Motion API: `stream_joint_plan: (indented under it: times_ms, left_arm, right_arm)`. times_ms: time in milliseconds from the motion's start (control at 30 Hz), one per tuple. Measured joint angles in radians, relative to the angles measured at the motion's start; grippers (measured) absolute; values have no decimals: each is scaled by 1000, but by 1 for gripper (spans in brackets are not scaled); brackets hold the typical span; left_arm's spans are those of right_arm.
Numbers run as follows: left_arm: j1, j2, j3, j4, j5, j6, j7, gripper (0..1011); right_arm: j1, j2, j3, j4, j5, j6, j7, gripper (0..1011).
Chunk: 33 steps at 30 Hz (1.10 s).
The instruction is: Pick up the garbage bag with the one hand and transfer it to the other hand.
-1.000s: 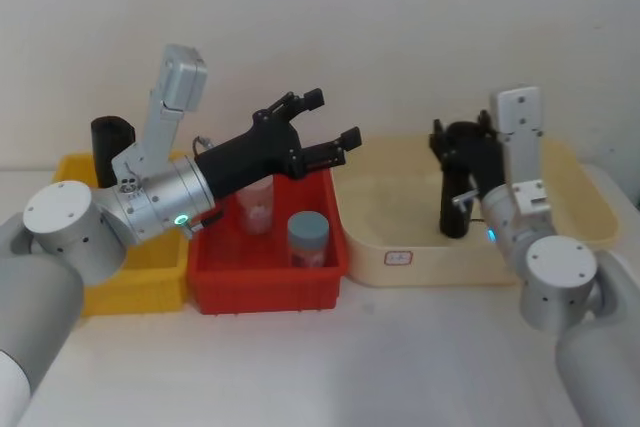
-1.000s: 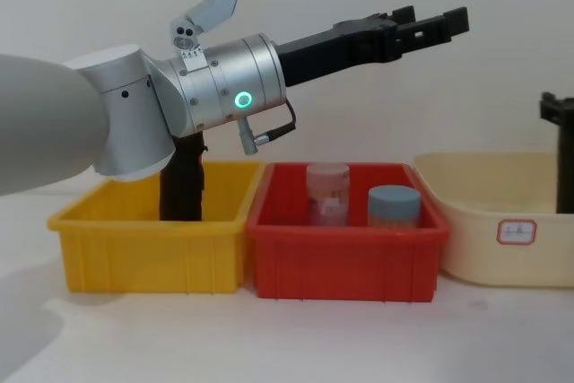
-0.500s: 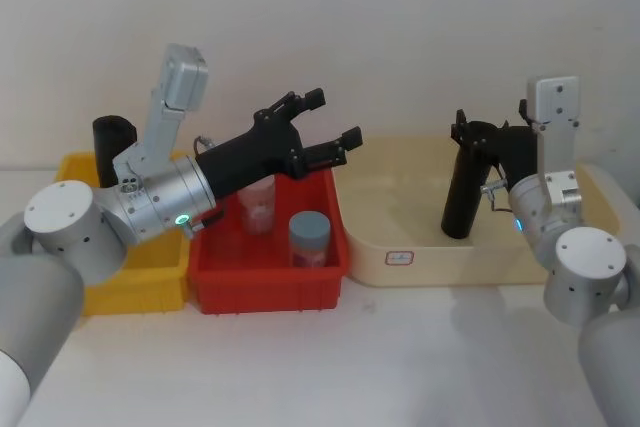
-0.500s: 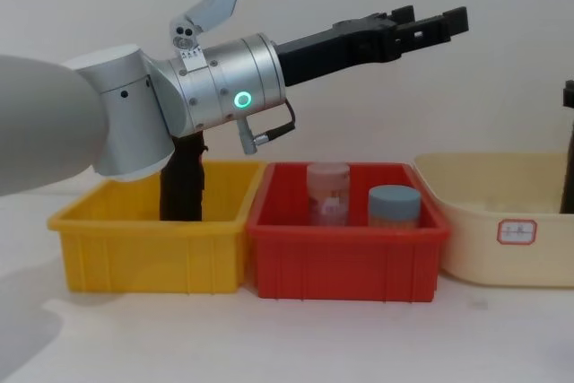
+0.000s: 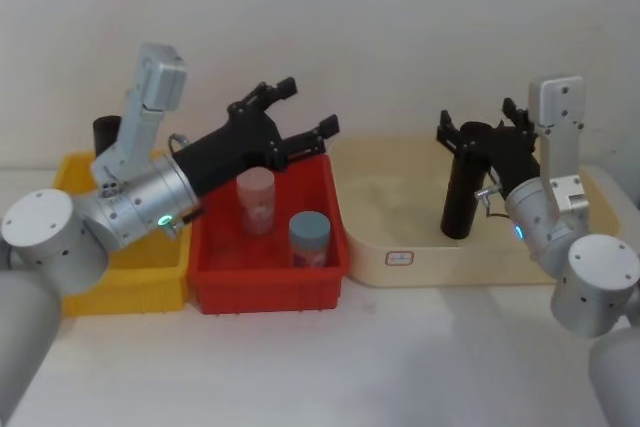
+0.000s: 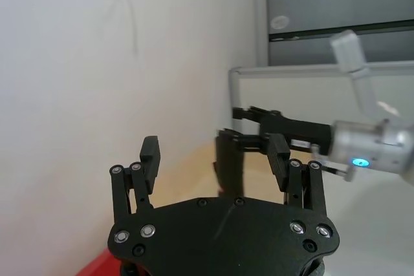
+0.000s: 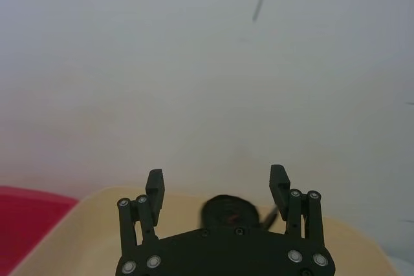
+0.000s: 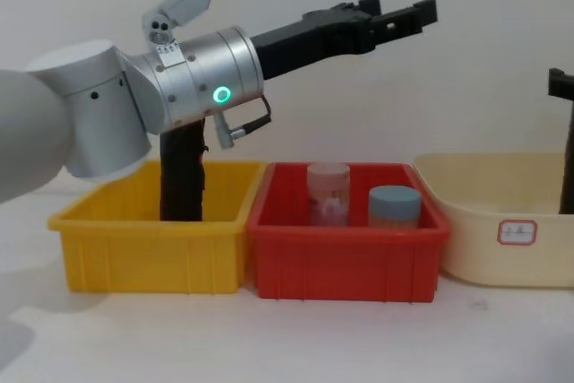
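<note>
Straddling the top of the garbage bag [image 5: 460,192], the right tool [image 5: 475,123] had its fingers spread wide, one on either side of the roll's upper end. As far as the head and right wrist views showed, they were not pressed against it. The bag stood upright inside the cream tub [image 5: 430,259] at the right of the surface [image 5: 400,367]. Whether its weight rested on the tub floor I could not tell.

Across from it, the left tool [image 5: 306,105] hung in the air above the red bin [image 5: 265,285]. It was also open, its long fingers aimed toward the right arm and well apart from the bag. A pink jar [image 5: 256,199] and a blue-lidded jar [image 5: 308,237] sat in the red bin beneath it. A second black roll [image 8: 181,177] stood in the yellow bin [image 8: 143,257].

By my reading, the step in hand was the release at the tub, since neither tool gripped anything and the handover was already done. The next move called for the right fingers to draw clear of the roll's top. The roll would then stay in the tub while both arms withdrew. A sideways brush against so smooth a roll could let it tip or slip.
</note>
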Motion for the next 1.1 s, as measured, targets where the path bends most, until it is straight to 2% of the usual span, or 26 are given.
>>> stream_joint_plan:
  times_ms: [200,300,500,600,700,1100]
  left_arm:
    - [58,42,-11,-117,23,8,90,1000]
    - [83,61,-17,-167,32,11,124,1000]
    - [160,119,-41,-315,66,23,233,1000]
    - [184,137,-51,-359,80,28,270,1000]
    - [231,169,-71,-443,102,36,329,1000]
    - [359,247,-142,-646,170,65,490,1000]
  right_arm:
    - [-57,6,-17,-88,23,25,54,1000]
    - [-76,8,-24,-116,28,32,70,1000]
    - [-122,9,-46,-185,39,44,98,1000]
    - [-140,9,-56,-211,44,48,110,1000]
    - [-156,8,-66,-238,49,49,118,1000]
    - [-202,17,-96,-321,74,49,158,1000]
